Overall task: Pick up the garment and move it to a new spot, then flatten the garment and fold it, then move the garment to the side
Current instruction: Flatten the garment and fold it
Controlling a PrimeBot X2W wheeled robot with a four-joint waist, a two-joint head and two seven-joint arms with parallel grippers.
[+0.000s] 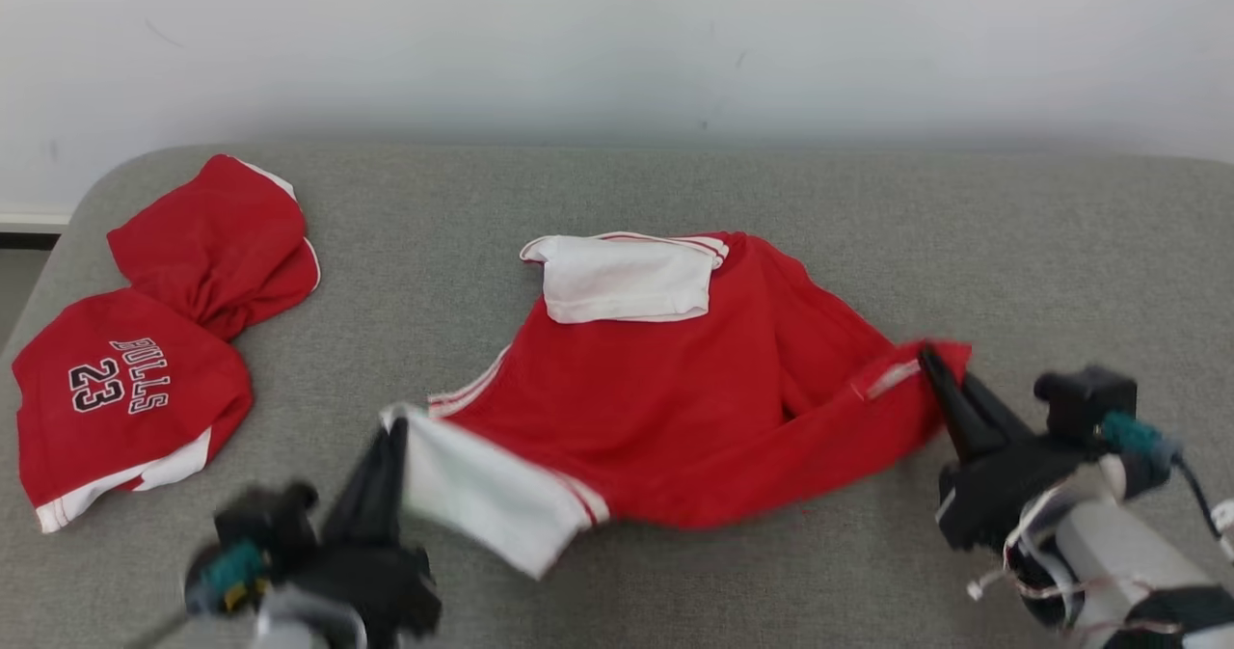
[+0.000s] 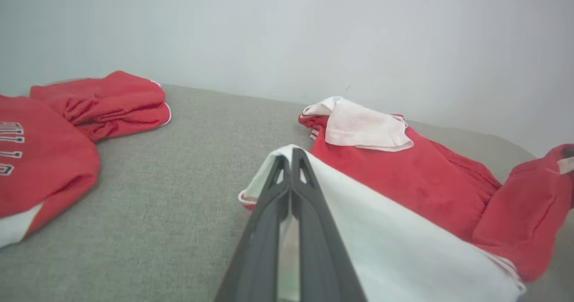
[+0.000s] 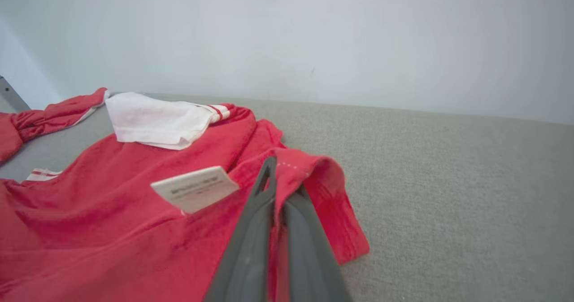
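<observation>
The garment (image 1: 694, 379) is red with white panels and lies crumpled at the middle of the grey surface. My left gripper (image 1: 393, 429) is shut on its near white corner; in the left wrist view the white cloth (image 2: 381, 243) drapes over the closed left gripper (image 2: 291, 155). My right gripper (image 1: 927, 355) is shut on the red hem at the garment's right end. In the right wrist view the red hem (image 3: 323, 176) folds over the right gripper (image 3: 273, 164), beside a white label (image 3: 195, 188). A white panel (image 1: 622, 278) lies folded on the garment's far side.
A second red garment (image 1: 145, 350) printed "BULLS 23" lies bunched at the left end of the grey padded surface (image 1: 1012, 244). A pale wall (image 1: 617, 41) stands right behind the surface. The surface's rounded left corner (image 1: 58, 234) drops off to the floor.
</observation>
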